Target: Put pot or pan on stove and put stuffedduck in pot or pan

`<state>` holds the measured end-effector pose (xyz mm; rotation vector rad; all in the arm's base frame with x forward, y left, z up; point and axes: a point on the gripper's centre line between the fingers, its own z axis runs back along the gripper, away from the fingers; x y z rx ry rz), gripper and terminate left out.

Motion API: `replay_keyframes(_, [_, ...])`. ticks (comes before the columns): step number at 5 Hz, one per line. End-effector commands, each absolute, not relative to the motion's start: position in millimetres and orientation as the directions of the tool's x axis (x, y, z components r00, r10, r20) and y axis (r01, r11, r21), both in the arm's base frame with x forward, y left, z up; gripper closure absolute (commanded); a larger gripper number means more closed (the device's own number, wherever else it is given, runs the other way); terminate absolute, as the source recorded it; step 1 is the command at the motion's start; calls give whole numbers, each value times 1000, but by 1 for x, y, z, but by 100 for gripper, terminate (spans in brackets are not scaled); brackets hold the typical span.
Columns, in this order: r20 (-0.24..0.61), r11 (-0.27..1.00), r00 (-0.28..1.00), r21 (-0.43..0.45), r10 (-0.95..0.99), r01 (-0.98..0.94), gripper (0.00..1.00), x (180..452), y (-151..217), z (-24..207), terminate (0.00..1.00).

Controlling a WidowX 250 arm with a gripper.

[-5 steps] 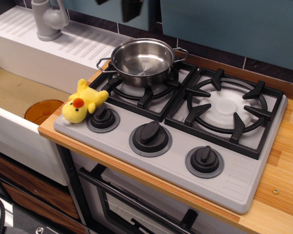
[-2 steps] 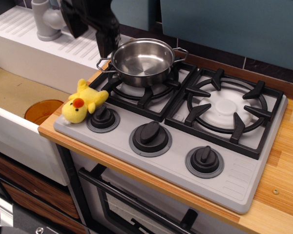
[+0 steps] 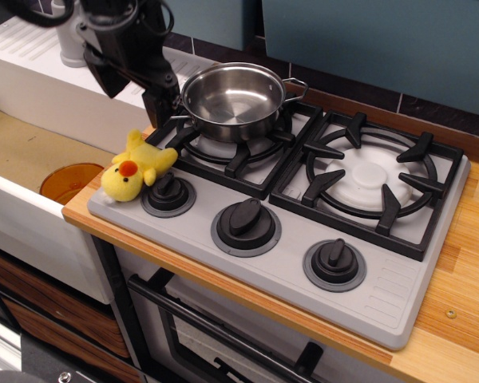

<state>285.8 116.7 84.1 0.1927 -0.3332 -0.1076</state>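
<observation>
Stainless steel catches the light on the small pot [image 3: 233,101], which sits upright on the grate of the stove's [image 3: 279,239] left burner, empty inside, its 2 looped handles pointing left and right. The stove is grey with black grates, 2 white burner caps and 3 black knobs [image 3: 246,217] along its front edge.

A yellow stuffed duck [image 3: 136,166] lies on the front-left corner of the cooktop, its orange-red beak facing the camera, its body leaning against the leftmost knob. It is outside the pot, near it but apart from it.

A black gripper [image 3: 156,104] reaches down from the upper left, its tip just beside the pot's left handle and above the duck. It is dark and seen side-on, so I cannot tell how far the jaws are parted, and nothing is visibly held in them.

Left of the stove, a sunken beige sink [image 3: 24,152] holds an orange round dish [image 3: 68,180] near its right wall. Behind it a white ribbed draining board [image 3: 40,56] carries a grey tap [image 3: 70,38]. Wooden counter [image 3: 463,311] runs along the stove's right and front.
</observation>
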Motion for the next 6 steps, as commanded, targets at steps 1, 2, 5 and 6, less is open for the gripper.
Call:
replay_keyframes(1, [392, 979, 915, 203, -100, 20, 0, 283, 126, 80, 0])
replay_keyframes(2, [406, 982, 910, 191, -81, 2, 0, 276, 129, 67, 0])
replay_keyframes(5, [429, 992, 903, 127, -36, -20, 0, 268, 121, 31, 0])
replay_keyframes(6, [430, 995, 902, 95, -21, -22, 100, 274, 117, 26, 0])
